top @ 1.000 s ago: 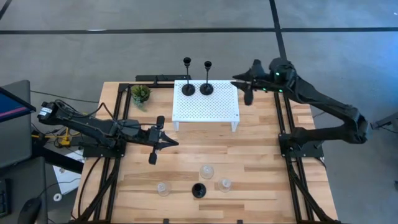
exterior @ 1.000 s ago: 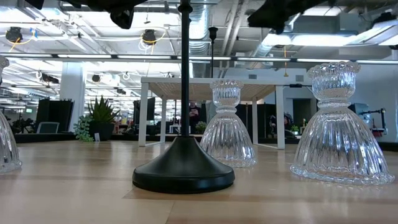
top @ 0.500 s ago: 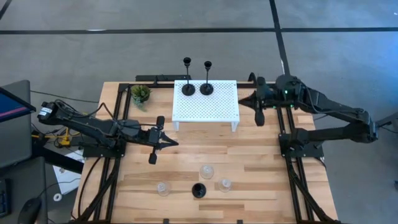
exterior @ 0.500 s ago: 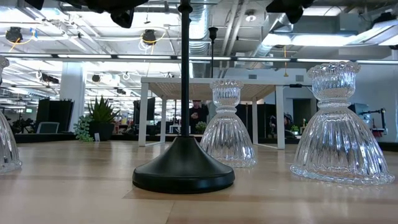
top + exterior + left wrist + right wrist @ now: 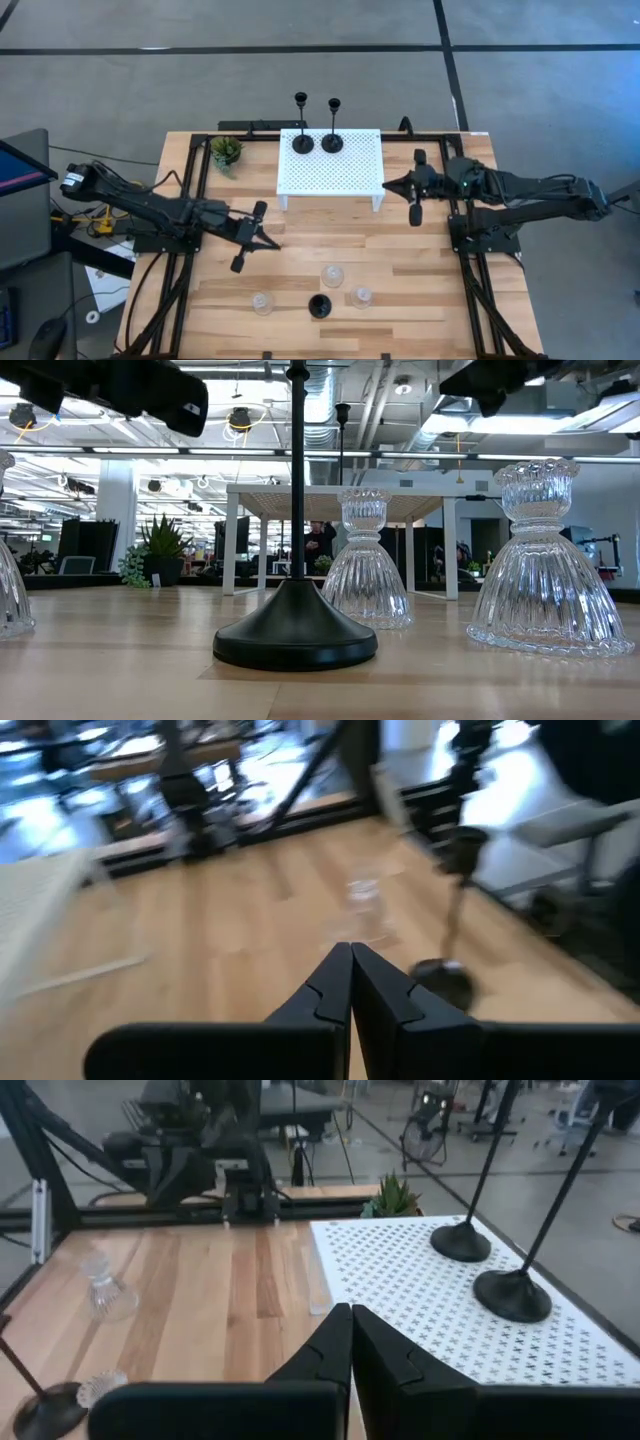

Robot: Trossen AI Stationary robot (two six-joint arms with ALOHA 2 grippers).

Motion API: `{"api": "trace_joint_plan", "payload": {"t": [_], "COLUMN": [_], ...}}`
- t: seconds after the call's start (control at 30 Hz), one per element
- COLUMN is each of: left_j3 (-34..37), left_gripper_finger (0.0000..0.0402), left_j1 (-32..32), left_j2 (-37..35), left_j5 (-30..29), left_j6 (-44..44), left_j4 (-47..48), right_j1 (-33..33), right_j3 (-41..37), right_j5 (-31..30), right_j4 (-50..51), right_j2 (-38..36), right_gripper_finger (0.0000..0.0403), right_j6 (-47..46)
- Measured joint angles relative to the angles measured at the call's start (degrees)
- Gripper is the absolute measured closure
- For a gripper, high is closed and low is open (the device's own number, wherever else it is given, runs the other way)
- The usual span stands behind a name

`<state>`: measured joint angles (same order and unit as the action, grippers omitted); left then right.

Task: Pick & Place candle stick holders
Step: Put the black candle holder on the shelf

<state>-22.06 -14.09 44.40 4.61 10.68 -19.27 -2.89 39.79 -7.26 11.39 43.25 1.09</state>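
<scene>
Both grippers are closed and empty: left gripper (image 5: 262, 236) sits upper left of the holders (image 5: 320, 305); right gripper (image 5: 392, 184) at centre right.

Right gripper (image 5: 416, 187) now closed, beside the rack (image 5: 331, 163); left gripper (image 5: 250, 236) nearer front.

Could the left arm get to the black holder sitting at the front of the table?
Probably yes. The left claw hangs shut over bare wood, and nothing lies between it and the black holder. Glass holders stand close on both sides, so it would need care.
</scene>
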Motion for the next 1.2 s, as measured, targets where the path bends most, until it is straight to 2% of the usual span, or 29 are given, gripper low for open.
{"api": "trace_joint_plan", "payload": {"t": [0.13,0.33,0.63,1.03,1.2], "left_j3": [1.6,3.1,3.0,3.0,3.0], "left_gripper_finger": [0.0397,0.0396,0.0397,0.0397,0.0398], "left_j1": [0.0,-0.1,-0.5,-4.5,-6.7], "left_j2": [0.0,2.6,9.2,8.5,12.3], "left_j5": [4.4,5.1,7.0,7.0,3.9], "left_j6": [0.0,0.0,-1.5,-3.7,-3.6], "left_j4": [-3.2,-8.6,-15.9,-16.3,-17.7], "right_j1": [2.5,6.7,13.5,21.7,23.6], "right_j3": [-3.9,-6.8,-7.6,-7.7,-7.7], "right_j5": [-2.6,-3.7,-11.7,-18.6,-19.4], "right_j4": [-4.6,-9.8,-11.7,-12.1,-12.9], "right_j2": [-1.7,-2.1,-2.0,-0.8,1.6], "right_gripper_finger": [0.0403,0.0403,0.0403,0.0403,0.0403], "right_j6": [-1.8,-2.9,-3.7,-4.2,-5.6]}}
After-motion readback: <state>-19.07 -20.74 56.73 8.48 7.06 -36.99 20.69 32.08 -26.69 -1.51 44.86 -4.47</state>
